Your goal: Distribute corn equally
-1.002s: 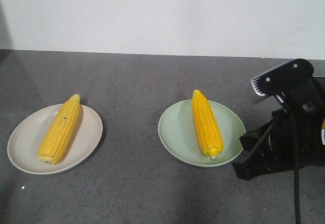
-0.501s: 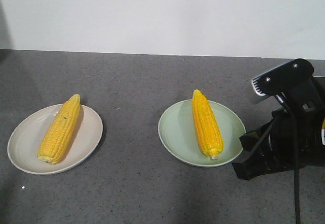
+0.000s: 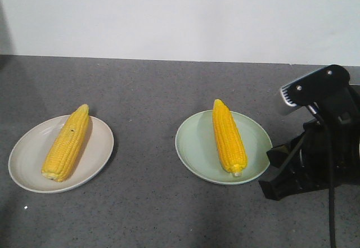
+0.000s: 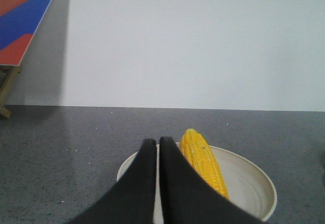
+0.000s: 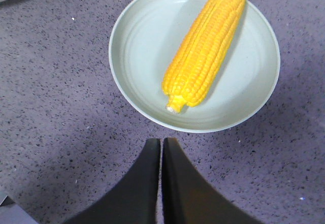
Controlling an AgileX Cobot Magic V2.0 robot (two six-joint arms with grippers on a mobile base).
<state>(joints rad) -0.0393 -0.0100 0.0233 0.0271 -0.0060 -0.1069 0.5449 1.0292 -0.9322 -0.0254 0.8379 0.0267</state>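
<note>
Nearest the front camera, the right gripper hovers over the grey counter just beside the green plate, its fingers pressed together and holding nothing. One corn cob lies lengthwise across that green plate. Well to the left of the green plate, a second cob rests on a cream plate. The left gripper is held back from the cream plate, pointing level toward it, fingers together, empty.
</note>
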